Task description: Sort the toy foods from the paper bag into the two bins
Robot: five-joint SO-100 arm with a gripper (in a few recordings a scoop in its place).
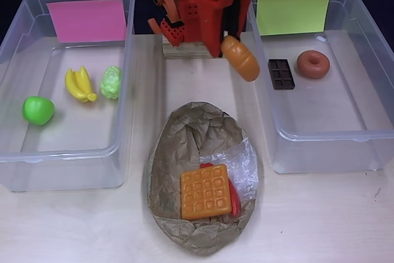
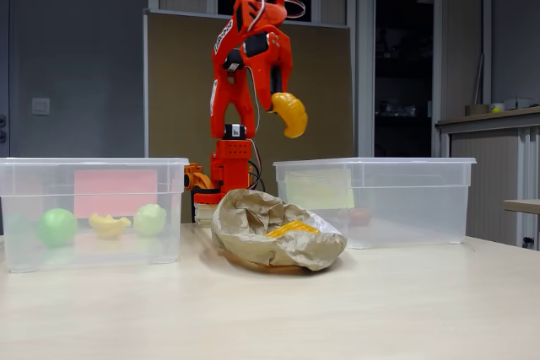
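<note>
Croissant held aloft in closed gripper, just left of the yellow-label bin — chocolate bar and donut inside. Pink-label bin, left: bananas, grapes, apple. Waffle and chili remain on the paper bag — three pieces left to place.
</note>
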